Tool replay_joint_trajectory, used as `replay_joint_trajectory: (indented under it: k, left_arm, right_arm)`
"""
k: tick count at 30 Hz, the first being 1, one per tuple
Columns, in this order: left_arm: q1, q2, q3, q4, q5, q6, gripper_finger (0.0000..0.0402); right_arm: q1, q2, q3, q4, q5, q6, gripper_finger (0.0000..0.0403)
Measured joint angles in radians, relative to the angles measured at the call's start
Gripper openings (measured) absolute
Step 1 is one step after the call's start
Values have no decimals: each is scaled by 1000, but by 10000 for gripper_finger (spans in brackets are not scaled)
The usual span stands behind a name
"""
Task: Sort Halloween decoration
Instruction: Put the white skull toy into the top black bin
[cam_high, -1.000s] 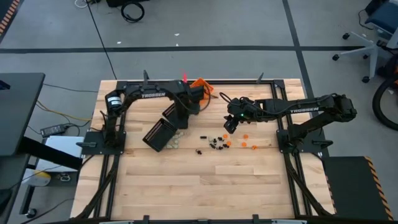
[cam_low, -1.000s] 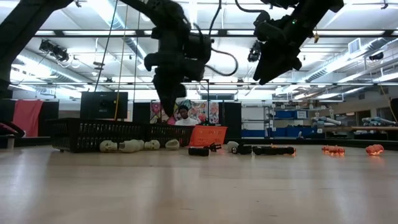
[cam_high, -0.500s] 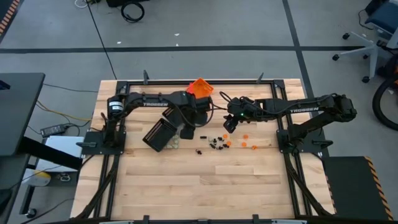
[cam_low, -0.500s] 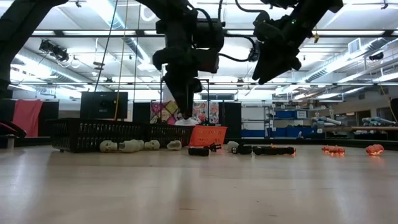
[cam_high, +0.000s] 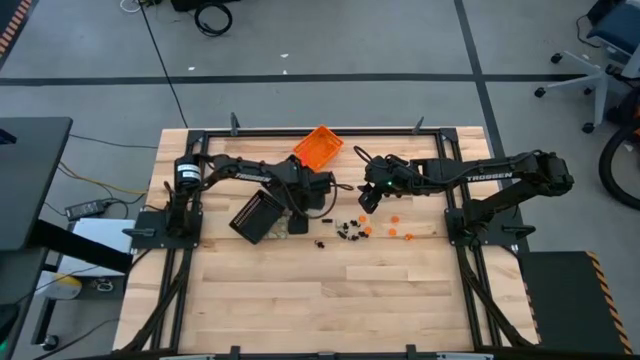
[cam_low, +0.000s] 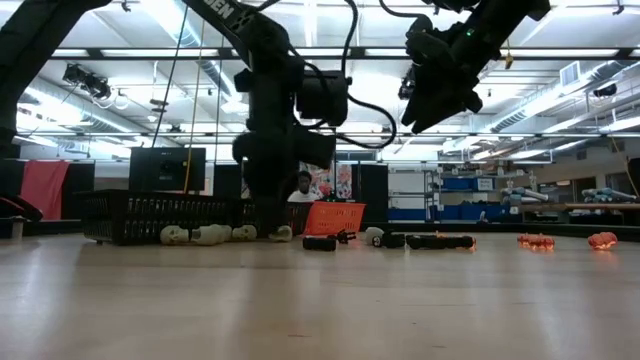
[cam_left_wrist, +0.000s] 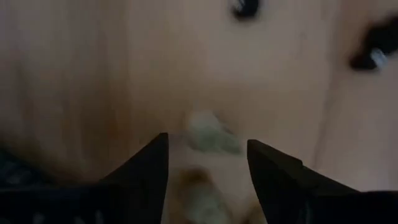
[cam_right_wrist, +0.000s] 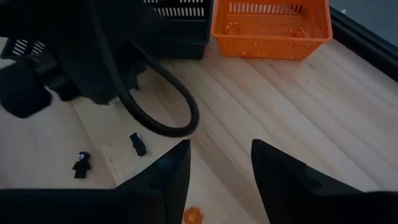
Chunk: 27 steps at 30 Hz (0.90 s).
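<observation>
Bench (cam_high: 330, 290) boards lie bare on the side of the black tray (cam_high: 257, 214) away from the orange tray (cam_high: 318, 147), giving open room there. My left claw (cam_left_wrist: 207, 163) hangs low just beside the black tray, fingers spread wide over a whitish trinket (cam_left_wrist: 210, 132) that shows only as a blur. My right claw (cam_right_wrist: 219, 163) hovers open, holding nothing, above the scattered black and orange trinkets (cam_high: 352, 229) on the side of the black tray toward my right arm. My left arm hides part of the tray's edge.
</observation>
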Motion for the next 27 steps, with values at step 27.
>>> replay_joint_trajectory:
  k: [27]
  left_arm:
    - [-57,-5,-25,41,-104,-13,71]
  right_arm:
    - [0,0,0,-1,-15,-8,173]
